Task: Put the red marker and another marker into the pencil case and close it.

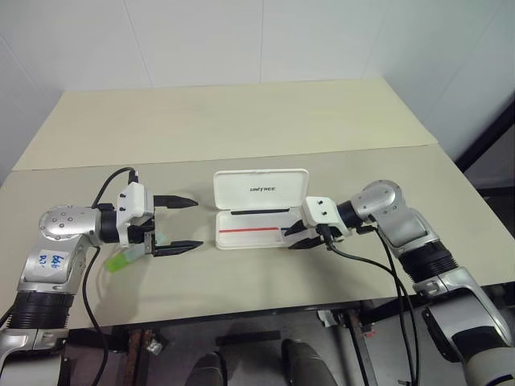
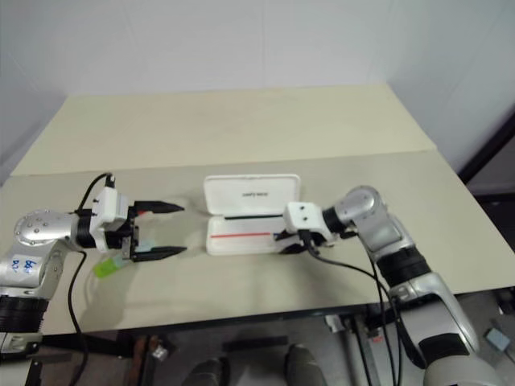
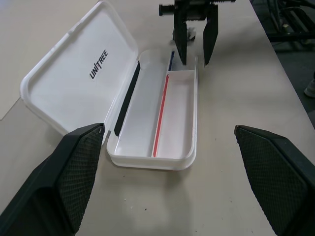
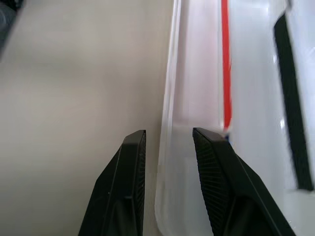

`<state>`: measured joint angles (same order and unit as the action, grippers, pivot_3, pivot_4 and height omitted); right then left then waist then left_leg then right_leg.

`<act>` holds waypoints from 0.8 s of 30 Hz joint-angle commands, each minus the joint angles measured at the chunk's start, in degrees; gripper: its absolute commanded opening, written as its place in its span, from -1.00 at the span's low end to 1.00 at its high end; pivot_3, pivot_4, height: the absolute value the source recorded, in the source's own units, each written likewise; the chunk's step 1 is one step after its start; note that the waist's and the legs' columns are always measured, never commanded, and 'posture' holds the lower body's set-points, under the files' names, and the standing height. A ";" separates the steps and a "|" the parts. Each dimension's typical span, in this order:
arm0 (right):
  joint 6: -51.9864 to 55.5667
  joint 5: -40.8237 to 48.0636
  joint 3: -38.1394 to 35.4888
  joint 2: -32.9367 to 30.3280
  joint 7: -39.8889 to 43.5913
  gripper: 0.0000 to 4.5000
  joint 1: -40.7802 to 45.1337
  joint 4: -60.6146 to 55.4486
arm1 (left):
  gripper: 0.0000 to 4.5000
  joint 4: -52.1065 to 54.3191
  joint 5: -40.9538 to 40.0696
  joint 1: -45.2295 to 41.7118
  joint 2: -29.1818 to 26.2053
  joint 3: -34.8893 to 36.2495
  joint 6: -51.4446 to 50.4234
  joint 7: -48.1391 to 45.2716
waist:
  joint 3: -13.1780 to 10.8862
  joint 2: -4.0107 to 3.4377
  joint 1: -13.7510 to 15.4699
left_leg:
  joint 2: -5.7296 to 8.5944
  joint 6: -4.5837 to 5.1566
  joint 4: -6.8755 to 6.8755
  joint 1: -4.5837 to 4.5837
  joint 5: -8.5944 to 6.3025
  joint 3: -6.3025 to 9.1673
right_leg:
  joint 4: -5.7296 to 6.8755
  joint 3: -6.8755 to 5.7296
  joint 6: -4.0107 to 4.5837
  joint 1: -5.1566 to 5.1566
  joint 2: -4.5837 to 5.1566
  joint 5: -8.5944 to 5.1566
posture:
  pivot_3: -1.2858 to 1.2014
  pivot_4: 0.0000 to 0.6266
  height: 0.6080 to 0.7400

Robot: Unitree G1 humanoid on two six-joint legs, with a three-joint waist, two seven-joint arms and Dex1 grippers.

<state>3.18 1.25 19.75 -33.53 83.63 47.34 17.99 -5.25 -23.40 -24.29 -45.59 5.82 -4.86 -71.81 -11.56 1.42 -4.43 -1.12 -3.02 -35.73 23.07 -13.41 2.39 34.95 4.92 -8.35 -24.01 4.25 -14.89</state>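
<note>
**Open case, one jaw astride its wall: risk of dragging it**

The pencil case (image 1: pixel 261 239) lies open at the middle of the near table (image 1: pixel 241 297), its lid tilted up behind the tray. A red stripe runs along the tray. A dark slim strip lies by the hinge, and that is part of the case, not the red marker.

The right gripper (image 1: pixel 294 239) sits at the case's right end, partly spread. One finger is inside the tray and one outside the front wall. If it pulls away sideways instead of lifting clear, the inner finger could catch that wall and skid or tip the light case.

The green marker (image 1: pixel 119 260) lies on the table toward the front-left corner, under the base of the left gripper (image 1: pixel 197 223). That gripper is spread wide and holds nothing. Its fingertips point past the marker, so closing here would likely miss it. A low sweep could nudge the marker toward the front edge.
</note>
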 commanded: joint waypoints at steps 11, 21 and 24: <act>4.11 16.43 -16.53 -3.64 -1.58 0.75 -2.68 -6.33 | 1.00 -4.26 0.50 0.26 -6.53 7.07 -0.07 2.25 | -0.01 0.02 -0.02 | 0.00 0.00 0.03 -0.01 0.00 0.00 | 0.00 0.00 0.03 0.00 0.00 -0.02 | 0.03 -0.52 1.00; 15.77 30.22 -22.52 -1.70 -8.66 0.99 -6.17 -22.63 | 1.00 -18.23 7.69 -6.61 -17.09 2.65 -4.53 -1.56 | -0.04 0.06 -0.06 | -0.01 0.01 0.07 -0.03 0.00 0.01 | 0.01 -0.02 0.07 -0.01 0.00 -0.05 | 0.03 -0.52 1.00; 17.63 32.95 -22.88 -0.01 -12.16 0.99 -6.91 -27.23 | 1.00 -29.35 16.41 -15.68 -19.11 -3.75 -4.40 -0.23 | -0.06 0.12 0.16 | -0.02 0.01 0.05 -0.01 0.00 0.03 | 0.05 -0.04 0.08 -0.02 -0.06 -0.06 | 0.03 -0.52 1.00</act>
<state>20.16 31.88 -1.04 -33.67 73.32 40.60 -5.63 -30.78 -10.98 -36.87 -62.36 3.64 -9.32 -72.57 -11.63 1.55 -4.27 -1.14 -3.02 -35.68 23.07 -13.41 2.42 35.00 4.89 -8.28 -24.03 4.19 -14.94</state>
